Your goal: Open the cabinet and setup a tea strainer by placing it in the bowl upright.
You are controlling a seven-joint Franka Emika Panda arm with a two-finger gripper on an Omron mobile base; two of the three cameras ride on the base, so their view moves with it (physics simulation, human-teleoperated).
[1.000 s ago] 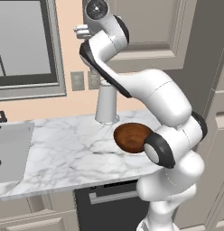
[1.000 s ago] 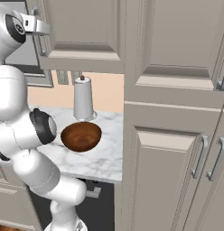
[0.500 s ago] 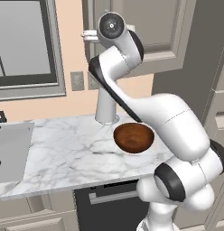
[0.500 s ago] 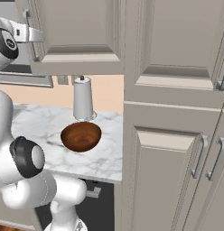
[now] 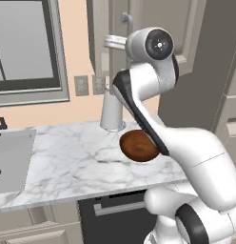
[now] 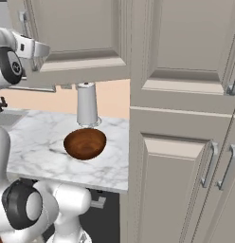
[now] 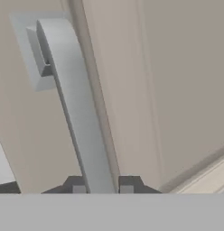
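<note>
Marble countertop (image 6: pixel 39 156): reddish-brown wooden bowl (image 6: pixel 85 143) before white paper towel roll (image 6: pixel 87 104); gripper (image 7: pixel 102 187) jaws pinch taupe cabinet (image 6: pixel 86 40)'s silver bar handle (image 7: pixel 73 99).

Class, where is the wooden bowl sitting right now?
The bowl sits on the marble counter, just in front of the white paper towel roll, near the counter's right end beside the tall cabinets.

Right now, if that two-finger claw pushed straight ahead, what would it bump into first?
The gripper straddles the vertical silver bar handle; straight ahead it would probably meet the taupe-grey cabinet door just behind.
</note>
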